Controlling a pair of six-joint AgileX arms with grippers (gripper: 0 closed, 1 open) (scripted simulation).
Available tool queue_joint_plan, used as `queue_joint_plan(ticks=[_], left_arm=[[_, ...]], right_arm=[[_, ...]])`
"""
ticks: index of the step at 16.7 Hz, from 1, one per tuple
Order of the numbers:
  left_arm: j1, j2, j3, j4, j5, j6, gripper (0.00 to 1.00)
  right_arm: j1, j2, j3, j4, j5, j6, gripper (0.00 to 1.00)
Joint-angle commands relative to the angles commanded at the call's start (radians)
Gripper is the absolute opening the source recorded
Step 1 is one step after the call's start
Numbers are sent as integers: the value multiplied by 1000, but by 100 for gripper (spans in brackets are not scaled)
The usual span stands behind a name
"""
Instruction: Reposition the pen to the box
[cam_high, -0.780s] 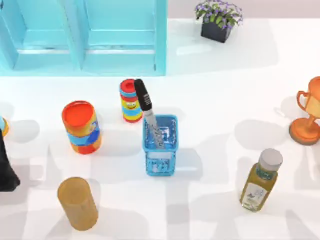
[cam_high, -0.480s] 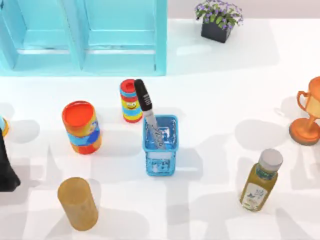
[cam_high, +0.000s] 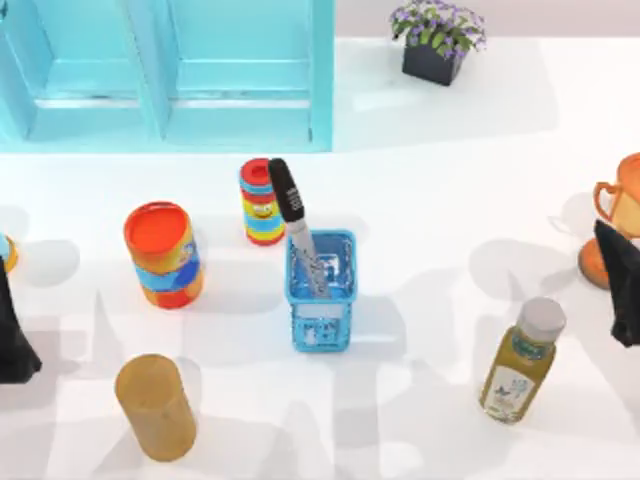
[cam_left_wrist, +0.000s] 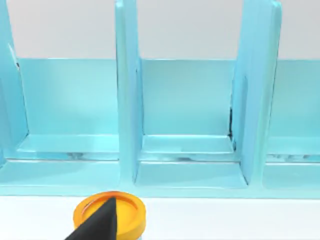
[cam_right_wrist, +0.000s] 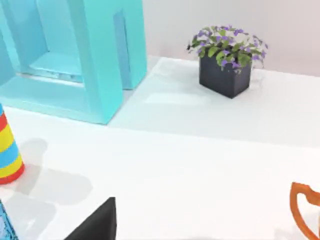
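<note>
The pen (cam_high: 290, 208) stands tilted inside the blue mesh box (cam_high: 320, 326) near the table's middle. Its silver-grey barrel is down in the box, and its black cap sticks out over the rim toward the striped can (cam_high: 261, 201). Neither gripper touches it. My left gripper (cam_high: 12, 345) is a dark shape at the table's left edge, far from the box. My right gripper (cam_high: 622, 292) is at the right edge, in front of the orange trophy (cam_high: 618, 205). One black fingertip (cam_left_wrist: 99, 224) shows in the left wrist view and another fingertip (cam_right_wrist: 98, 225) in the right wrist view.
A red-lidded can (cam_high: 163, 254) and a tan cylinder (cam_high: 155, 406) stand left of the box. An oil bottle (cam_high: 522, 360) stands at the right. A teal shelf unit (cam_high: 180, 70) and a flower pot (cam_high: 437, 40) line the back.
My right arm has come into view at the right edge, partly covering the trophy. The pen, the box and my left arm have stayed put.
</note>
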Motion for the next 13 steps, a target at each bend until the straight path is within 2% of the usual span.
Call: queue_joint_plan(ticks=[8,13], left_arm=[[0,0,0,0,0,0,100],[0,0,0,0,0,0,100]], right_arm=[[276,653,300,100,-83,36,100],[377,876,410,136,-114,49,100]])
